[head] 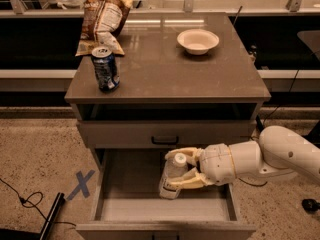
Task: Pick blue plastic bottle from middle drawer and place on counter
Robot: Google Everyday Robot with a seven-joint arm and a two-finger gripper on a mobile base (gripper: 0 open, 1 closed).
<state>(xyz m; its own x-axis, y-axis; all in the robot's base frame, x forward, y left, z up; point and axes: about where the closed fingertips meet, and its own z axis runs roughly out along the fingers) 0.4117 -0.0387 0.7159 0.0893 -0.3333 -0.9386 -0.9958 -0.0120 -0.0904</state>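
Observation:
The blue plastic bottle (172,176), clear with a white cap, stands tilted and lifted above the floor of the open middle drawer (130,184). My gripper (184,169) reaches in from the right and is shut on the bottle, one cream finger above and one below it. The counter (165,69) is the glossy grey-brown top above the drawers.
On the counter stand a blue-and-silver soda can (105,68) at the front left, a chip bag (104,14) at the back left and a white bowl (197,40) at the back right. A closed drawer with a black handle (165,140) sits above. A blue X (80,184) marks the floor.

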